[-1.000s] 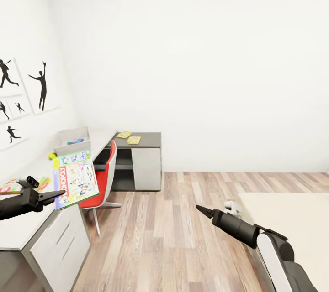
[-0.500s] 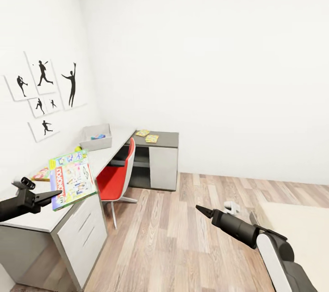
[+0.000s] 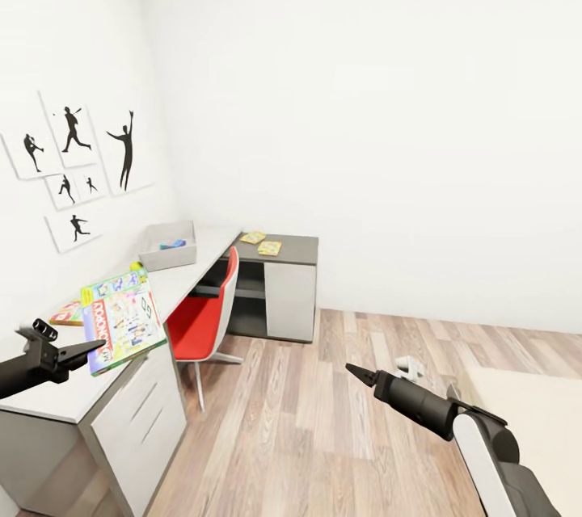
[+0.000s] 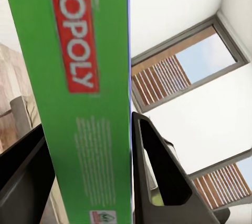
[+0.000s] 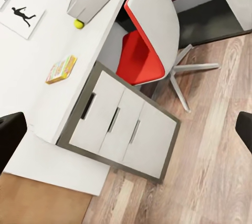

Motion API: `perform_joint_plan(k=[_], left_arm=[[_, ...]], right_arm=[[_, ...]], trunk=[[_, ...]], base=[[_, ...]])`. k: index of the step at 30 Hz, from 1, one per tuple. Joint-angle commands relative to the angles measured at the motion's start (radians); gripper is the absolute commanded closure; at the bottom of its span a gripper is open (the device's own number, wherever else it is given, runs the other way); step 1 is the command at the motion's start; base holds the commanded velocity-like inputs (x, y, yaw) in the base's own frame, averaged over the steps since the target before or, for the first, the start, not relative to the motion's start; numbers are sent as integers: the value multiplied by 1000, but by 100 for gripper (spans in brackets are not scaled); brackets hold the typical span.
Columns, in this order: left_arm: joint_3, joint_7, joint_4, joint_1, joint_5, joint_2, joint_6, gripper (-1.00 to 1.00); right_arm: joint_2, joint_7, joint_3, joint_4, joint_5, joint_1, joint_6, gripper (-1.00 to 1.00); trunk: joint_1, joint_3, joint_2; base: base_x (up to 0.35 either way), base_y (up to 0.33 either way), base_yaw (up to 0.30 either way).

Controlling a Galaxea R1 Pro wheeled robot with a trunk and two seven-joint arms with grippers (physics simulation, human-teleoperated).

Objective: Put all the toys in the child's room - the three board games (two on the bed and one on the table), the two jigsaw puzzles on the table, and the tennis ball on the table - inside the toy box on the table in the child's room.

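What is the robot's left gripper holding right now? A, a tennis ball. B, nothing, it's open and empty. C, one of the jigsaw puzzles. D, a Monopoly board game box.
D: in the left wrist view the left gripper has its fingers on either side of the green edge of the Monopoly board game box, and the head view shows that box held up at the gripper's tip.

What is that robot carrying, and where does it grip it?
Its left claw pinches a Monopoly board game by the box's thin edge. The right claw is open and holds nothing.

L gripper (image 3: 85,349) clamped on board game (image 3: 121,315), R gripper (image 3: 349,369) spread
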Motion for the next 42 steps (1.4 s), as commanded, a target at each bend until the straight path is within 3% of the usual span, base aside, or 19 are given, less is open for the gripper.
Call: perform_joint_plan(k=[1,5,7,13,21,42], left_arm=[[0,-4,2,0,1,0,10,100],[4,-4,4,0,1,-1,12,100],[36,-4,9,0,0,-3,11,100],[64,-4,24,0,0,-5,10,100],[68,-4,26,0,0,-6,10,100],[69,1,33,0,-2,-19,17,100]], right_arm=[[0,5,-2,0,0,0,6,-100],[0,8,-2,-5,-2,0,6,-100],[0,7,-2,-9,-2,0,7,-100],[1,8,0,-10,-2,0,6,-100],[2,5,7,-12,-1,0,5,-100],[0,6,9,-12,0,0,6,-100]], trunk=[[0,0,-1],[0,0,-1],[0,0,-1],[0,0,-1],[0,0,-1],[0,0,-1]], base=[[30,-30,1],[86,-91,0],[181,-164,0],[245,-160,0],[249,-173,73],[162,-86,279]])
